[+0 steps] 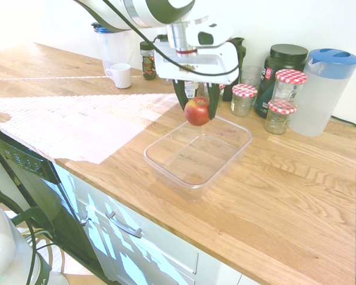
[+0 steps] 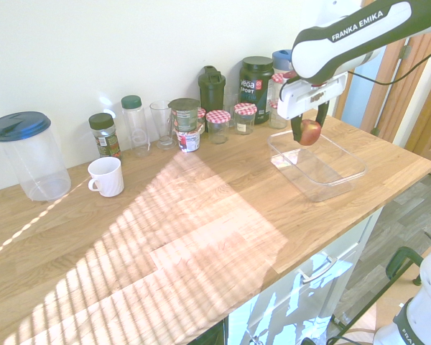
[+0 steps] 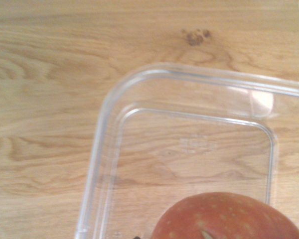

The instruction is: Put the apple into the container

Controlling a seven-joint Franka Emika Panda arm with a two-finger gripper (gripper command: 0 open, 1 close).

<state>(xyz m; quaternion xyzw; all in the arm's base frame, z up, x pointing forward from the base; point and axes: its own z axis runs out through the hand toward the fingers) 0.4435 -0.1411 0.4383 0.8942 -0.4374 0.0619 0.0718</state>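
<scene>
The gripper [image 1: 196, 110] is closed on the apple [image 1: 197, 111], which is held between its two dark fingers, one at either side; the red fruit with yellowish patches is held up in the air, above the far end of the clear plastic container [image 1: 199, 155], which is set on the wooden counter [image 1: 273, 219].

In the wrist view, the apple's short stem [image 3: 206, 234] and pale speckles are shown close up, with a rounded corner of the container behind; a dark knot [image 3: 195, 37] in the wood is also seen there, outside the rim. In the second exterior view, a green-capped bottle [image 2: 135, 126] is shown among the things along the wall; in both exterior views, a white mug [image 2: 106, 177], jars with red-checked lids [image 2: 218, 126] and a black tub [image 2: 256, 90] are seen; the black dishwasher panel [image 1: 22, 157] is made out plainly only in the first exterior view.
</scene>
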